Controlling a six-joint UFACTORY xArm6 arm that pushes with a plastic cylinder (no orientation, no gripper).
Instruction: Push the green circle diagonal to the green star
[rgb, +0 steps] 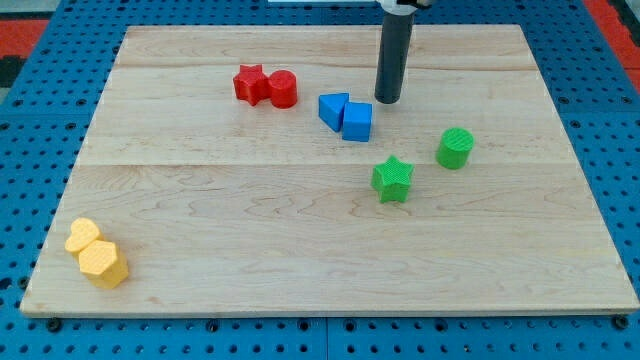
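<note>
Going left to right, green star (392, 178) is sitting mid-board, my tip (387, 100) is hanging above it by the blue cube (357, 121), touching nothing (no fingers), and green circle (455, 148) is sitting up-right of the star, so I'm guessing it's approach time, swinging round next.

On the worktop (300, 250), my tip (387, 100) stands toward the view's top, just to the right of and above the blue cube (357, 121); the blue triangle (333, 108) touches that cube's left side; further left, the red star (250, 83) and red cylinder (283, 88) sit touching; toward the view's bottom right of the cube lies the green star (392, 179); the green circle (455, 148) is near it, up and to the right, apart; two yellow blocks (96, 253) touch at the bottom left corner.
</note>
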